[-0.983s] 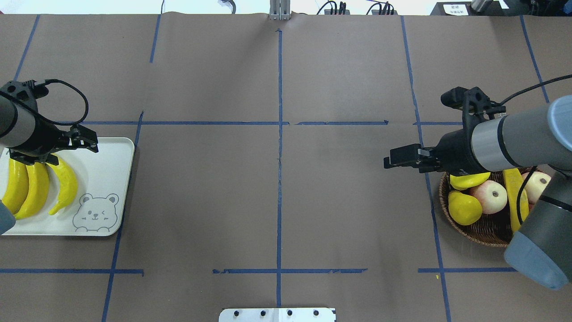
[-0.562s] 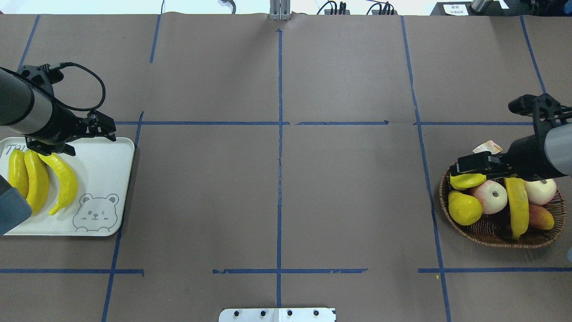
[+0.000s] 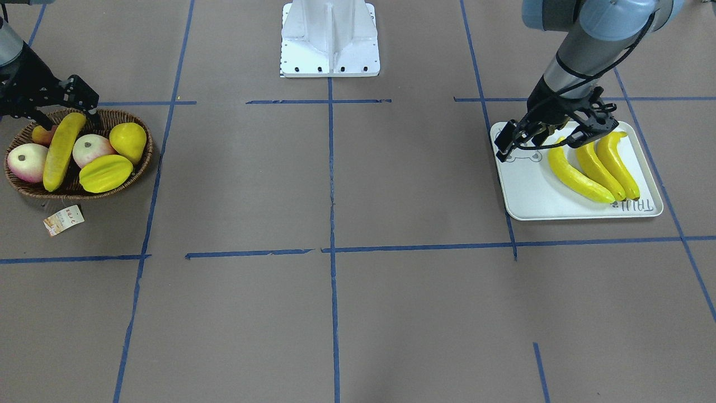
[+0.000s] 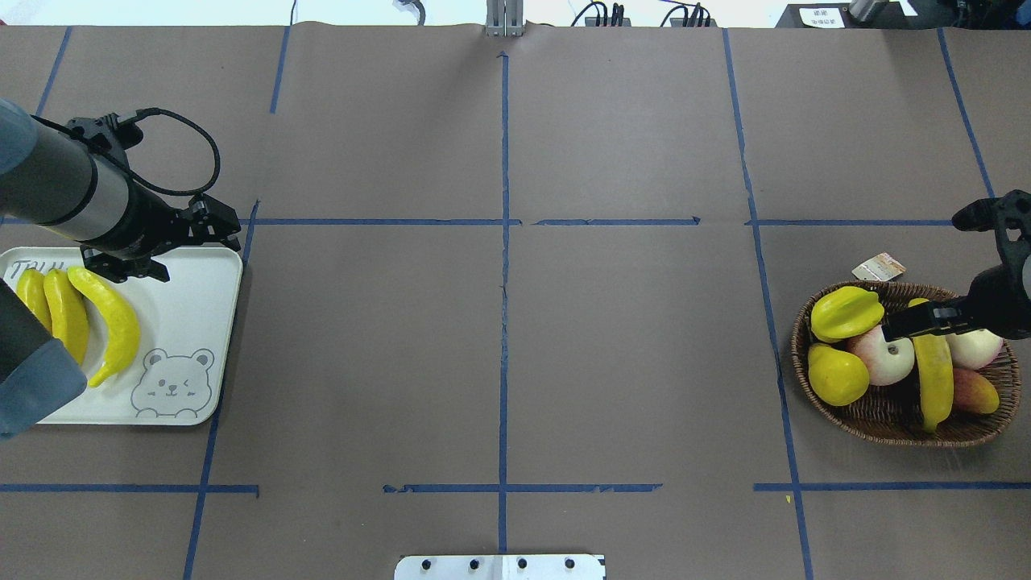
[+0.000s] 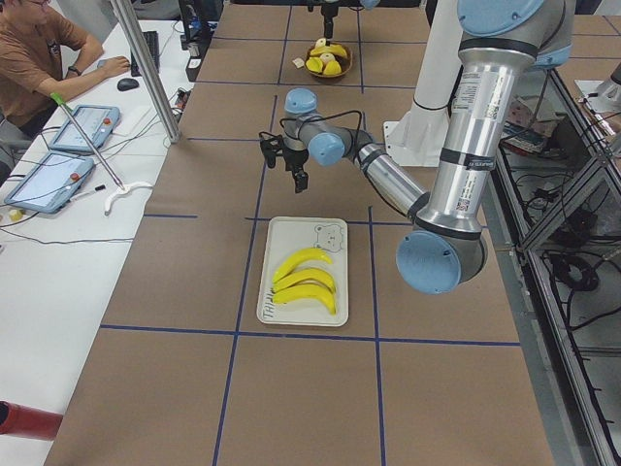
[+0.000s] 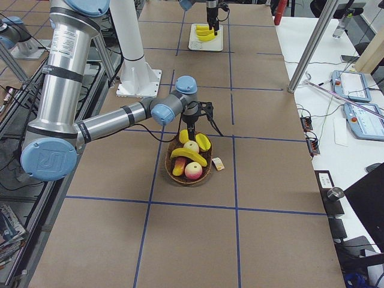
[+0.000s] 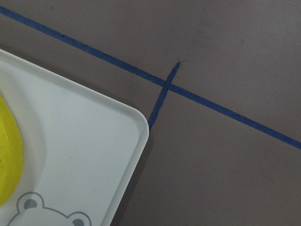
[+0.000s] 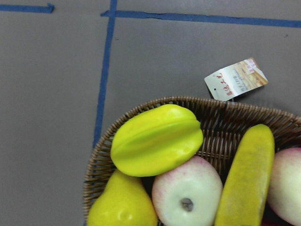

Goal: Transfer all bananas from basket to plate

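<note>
The worktop [image 4: 628, 338] is covered in brown paper, slightly creased, and marked off into rectangles with blue tape [image 4: 503, 322]. The robot's white base plate [image 3: 330, 39] is bolted at its middle edge.

At one end lies the plate [image 4: 201, 322], with three bananas [image 4: 113, 322] side by side on it, next to the printed bear face [image 4: 173, 387]. The left jaws hang over the plate's far corner, well above the bananas' tips, spread apart and holding nothing.

At the other end sits the basket [image 4: 878, 431], its paper tag [image 4: 878, 266] lying on the paper just outside the rim. The fourth banana [image 4: 934, 379] is in the basket, lying across the other fruit: a starfruit [image 4: 844, 312], a yellow pear [image 4: 838, 374], pink-and-white apples [image 4: 886, 354] and a reddish fruit [image 4: 975, 391]. The right jaws hover over that banana's far end, parted and empty.

Beyond the worktop, on the side facing the robot, runs a white bench [image 5: 58, 243] with tablets [image 5: 82, 126], cables and a slanting metal post [image 5: 146, 68]; a person in a brown shirt [image 5: 39, 58] sits there. Metal frames and cables crowd the floor behind the robot.
</note>
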### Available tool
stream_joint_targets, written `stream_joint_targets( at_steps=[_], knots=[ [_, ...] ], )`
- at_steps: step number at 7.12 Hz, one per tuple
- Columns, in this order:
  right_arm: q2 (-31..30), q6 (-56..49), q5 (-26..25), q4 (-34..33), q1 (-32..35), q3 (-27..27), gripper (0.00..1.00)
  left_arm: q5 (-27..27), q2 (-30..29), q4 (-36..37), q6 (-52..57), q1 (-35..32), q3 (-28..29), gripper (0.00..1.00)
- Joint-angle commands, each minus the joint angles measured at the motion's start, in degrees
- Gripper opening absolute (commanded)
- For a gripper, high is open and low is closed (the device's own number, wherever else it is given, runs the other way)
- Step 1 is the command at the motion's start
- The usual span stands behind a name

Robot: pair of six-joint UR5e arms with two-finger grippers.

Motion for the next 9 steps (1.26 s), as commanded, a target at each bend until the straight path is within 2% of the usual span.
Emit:
stream_joint_targets(
  at_steps=[1,4,6,9],
  knots=[
    [-1.2,-5.9,-2.4,-6.1,-1.0,0.1,1.00,0.0,-0.3,0.0,-0.3,0.2,0.0,0.99],
    [-2.7,-6.0,-3.9,-6.3,-6.7,-1.6,1.00,0.0,-0.9,0.0,-0.4,0.2,0.3,0.99],
    [-2.6,-6.0,-3.9,-6.3,-7.1,-3.4,0.99,0.0,-1.2,0.0,-0.3,0.2,0.5,0.99],
    [-1.7,-6.0,-3.9,-6.3,-7.4,-5.5,0.94,0.0,-1.2,0.0,-0.4,0.4,0.6,0.99]
  ],
)
